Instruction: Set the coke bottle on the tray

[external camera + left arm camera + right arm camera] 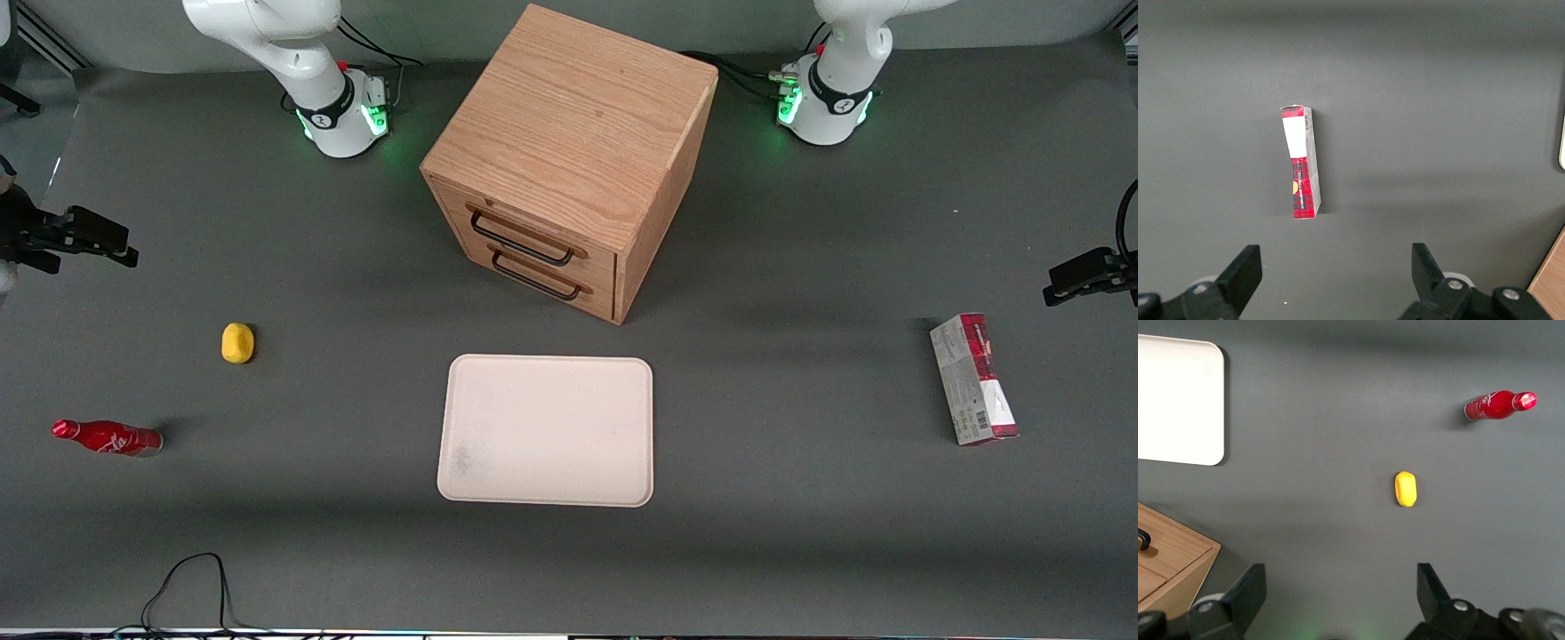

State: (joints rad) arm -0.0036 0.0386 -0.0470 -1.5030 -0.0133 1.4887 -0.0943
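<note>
We see the grey table (800,533) filling the front view, and at upper centre of that frame stands the wooden drawer cabinet (569,142), its two black-handled drawer fronts turned toward the camera. Just below it, in the middle of the frame, the tray (547,431) lies flat and bare, with a faint grey smudge near its lower left corner; it is close to the cabinet's front but apart from it. At the right edge of the frame, toward the parked arm's end of the table, the red-and-white carton (973,378) lies on its side. At the left edge we find the gripper (124,258), held above the table at mid-height of the frame; in the right wrist view the gripper (1341,597) shows two dark fingers (1245,597) spread wide apart with nothing between them. The coke bottle (108,438) appears in the lower left of the front frame, its red cap pointing toward the left edge; it sits on the table well apart from the gripper, nearer to the front camera than the gripper is, and well apart from the tray. Between gripper and bottle, slightly toward the tray, rests the small yellow object (237,343), touching neither. In the wrist view the coke bottle (1498,405) and the yellow object (1405,489) both lie clear of the open fingers.
</note>
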